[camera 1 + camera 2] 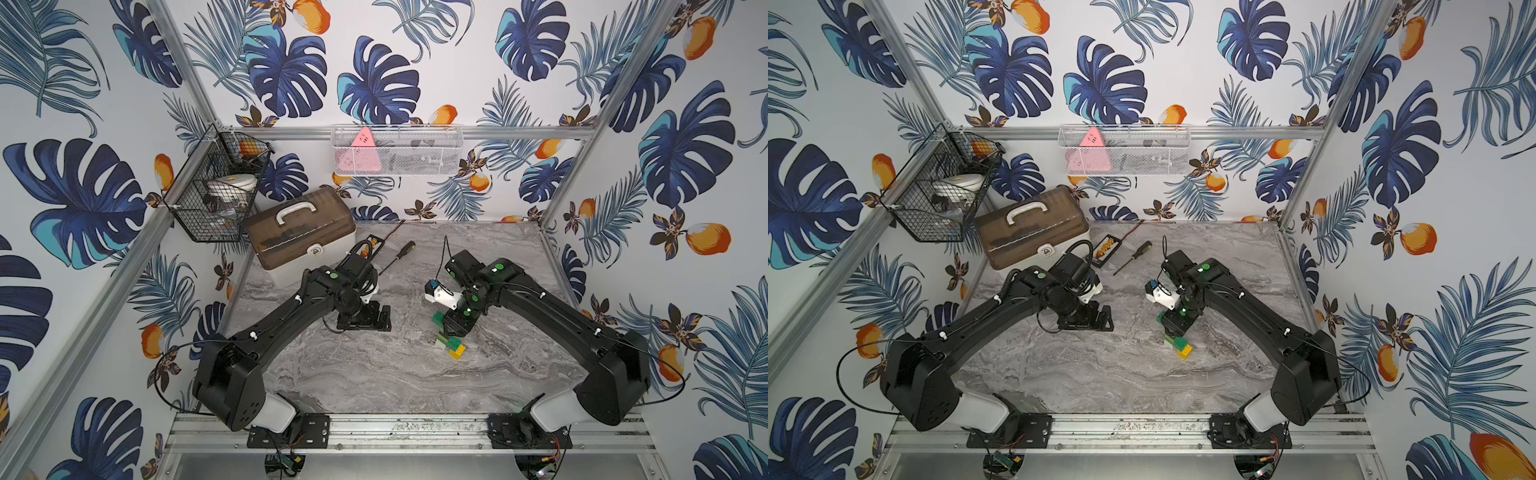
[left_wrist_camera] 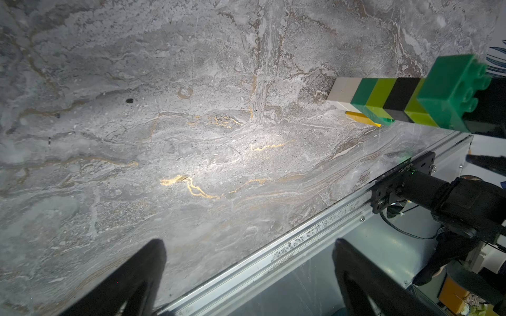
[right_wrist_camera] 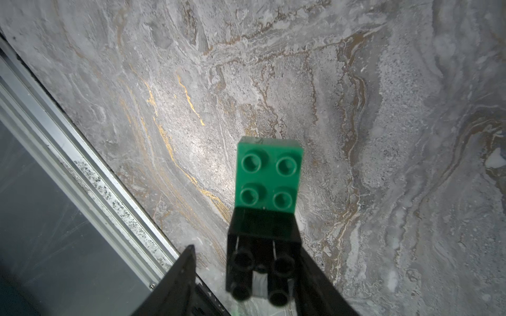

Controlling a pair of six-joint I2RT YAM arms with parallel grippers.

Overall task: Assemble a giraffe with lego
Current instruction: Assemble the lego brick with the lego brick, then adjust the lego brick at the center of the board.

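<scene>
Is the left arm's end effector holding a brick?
No, the left end effector stands wide open with only table between its fingers.

Leaf-and-fruit wallpaper (image 1: 374, 83) is covering the walls, aluminium framing (image 1: 519, 132) running across it. The grey marbled worktop (image 1: 415, 374) is catching bright light. A black wire basket (image 1: 208, 208) and a white mesh basket (image 1: 415, 153) are hanging by its far edge; a brown box (image 1: 299, 232) is sitting in its far left corner.

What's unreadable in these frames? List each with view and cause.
- The giraffe's middle: both top views, under the right end effector.
- Its white and yellow end: right wrist view, behind the dark-green brick.
- Its black end: left wrist view, dark against dark at the frame's edge.
- Contents of the toolbox: both top views, tinted lid.
</scene>
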